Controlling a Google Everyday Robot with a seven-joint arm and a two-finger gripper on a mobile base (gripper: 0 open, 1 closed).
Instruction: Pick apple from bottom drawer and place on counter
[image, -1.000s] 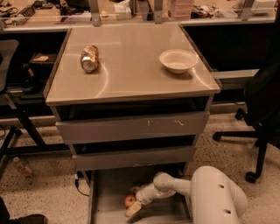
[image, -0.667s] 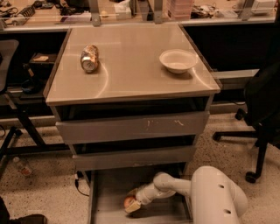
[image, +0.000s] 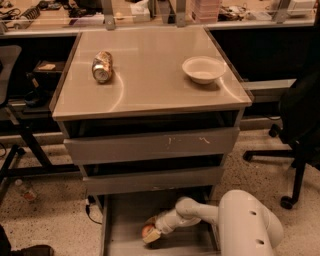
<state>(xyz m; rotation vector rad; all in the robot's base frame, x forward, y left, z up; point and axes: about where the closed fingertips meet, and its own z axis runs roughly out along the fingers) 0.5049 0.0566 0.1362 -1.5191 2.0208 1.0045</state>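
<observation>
Down in the pulled-out bottom drawer (image: 125, 215), a wide shallow grey metal tray with a flat floor and low side walls, my gripper (image: 152, 235) sits low over the floor with its pale tip right against the small round red-orange apple (image: 147, 231). The pincer is open only a little and closing, but I cannot tell whether it has hold of the fruit. The smooth white arm (image: 200, 212) reaches leftward from the rounded white shell of the base (image: 247, 225), bends at a bulbous joint and slopes down to the apple.

Above the tray, the two upper grey drawer fronts (image: 150, 145) are flat and scratched. On top lies the glossy beige-grey rectangular counter (image: 150, 75) with its thin rim. It bears a crushed metal can (image: 102, 66) lying on its side at the left and a shallow white bowl (image: 203, 69) at the right, the two well apart.

Against a second ago, I see the arm, the gripper and the apple in much the same places, and the apple is not lifted.
</observation>
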